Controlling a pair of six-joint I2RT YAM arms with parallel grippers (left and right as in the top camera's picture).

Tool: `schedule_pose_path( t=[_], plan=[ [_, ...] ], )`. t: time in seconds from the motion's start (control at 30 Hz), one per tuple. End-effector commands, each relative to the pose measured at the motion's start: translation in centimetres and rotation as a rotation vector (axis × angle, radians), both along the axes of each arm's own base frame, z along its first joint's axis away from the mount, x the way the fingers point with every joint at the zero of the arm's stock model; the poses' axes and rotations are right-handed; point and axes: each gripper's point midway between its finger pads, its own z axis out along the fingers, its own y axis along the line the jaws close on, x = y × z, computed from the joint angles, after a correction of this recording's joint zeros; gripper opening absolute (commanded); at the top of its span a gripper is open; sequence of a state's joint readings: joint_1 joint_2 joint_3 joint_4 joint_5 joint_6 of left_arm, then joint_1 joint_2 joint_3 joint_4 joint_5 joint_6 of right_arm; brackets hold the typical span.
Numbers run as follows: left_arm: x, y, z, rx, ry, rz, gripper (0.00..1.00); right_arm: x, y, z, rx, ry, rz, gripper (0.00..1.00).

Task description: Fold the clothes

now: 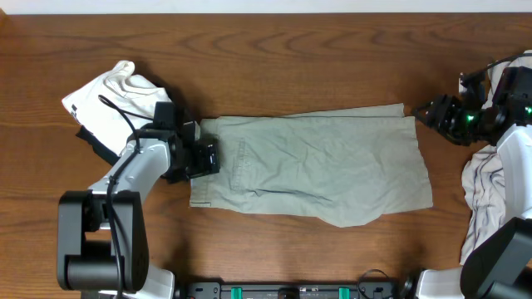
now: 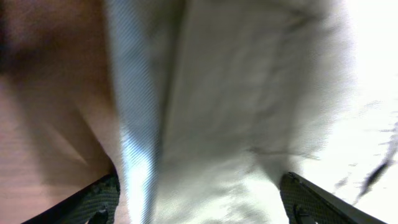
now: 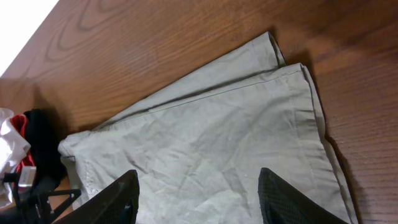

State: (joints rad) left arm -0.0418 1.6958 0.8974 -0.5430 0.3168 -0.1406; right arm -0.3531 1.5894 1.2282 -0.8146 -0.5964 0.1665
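**Both end effectors open at opposite ends of the khaki shorts**

The left end effector (image 2: 198, 186) has its jaws spread wide astride the waistband (image 2: 134, 124), where the pale blue inner strip shows. It looks lined up to pinch that edge for a fold. The right end effector (image 3: 198, 180), jaws likewise apart and holding nothing, hangs just off the far hem corner, probably to take the opposite end. The shorts (image 1: 316, 170) lie flat mid-table (image 1: 274, 50), legs stacked. A white garment (image 1: 112, 91) sits behind the left arm and an off-white garment (image 1: 486, 187) lies beside the right. The left wrist view is blurred and overexposed, so contact with the cloth is unclear. The off-white garment runs out of frame.
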Motion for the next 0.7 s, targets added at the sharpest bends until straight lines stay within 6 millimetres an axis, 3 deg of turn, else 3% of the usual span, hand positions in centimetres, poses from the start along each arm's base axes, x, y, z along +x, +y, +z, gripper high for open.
schedule_pose_path(
  t=[0.0,0.23,0.37,0.5,0.67],
  plan=[
    [-2.1,-2.1,-2.2,-0.115,0.104,-0.035,0.78,0.2,0.5,0.9,-0.001,-0.033,0.029,0.59],
    [-2.3,-2.4,-2.4,-0.114,0.11,-0.044,0.47,0.2,0.5,0.9,-0.001,-0.033,0.029,0.59],
    [-2.3,-2.8,-2.2,-0.14,0.11,-0.046,0.09,0.2,0.5,0.9,-0.002,-0.034,0.029,0.59],
    [-1.8,-2.8,-0.9,-0.144,0.102,-0.047,0.06,0.2,0.5,0.9,-0.002,-0.034,0.029,0.59],
    [-0.3,-2.5,4.1,-0.121,0.05,-0.048,0.06,0.2,0.5,0.9,-0.002,-0.034,0.029,0.58]
  ],
)
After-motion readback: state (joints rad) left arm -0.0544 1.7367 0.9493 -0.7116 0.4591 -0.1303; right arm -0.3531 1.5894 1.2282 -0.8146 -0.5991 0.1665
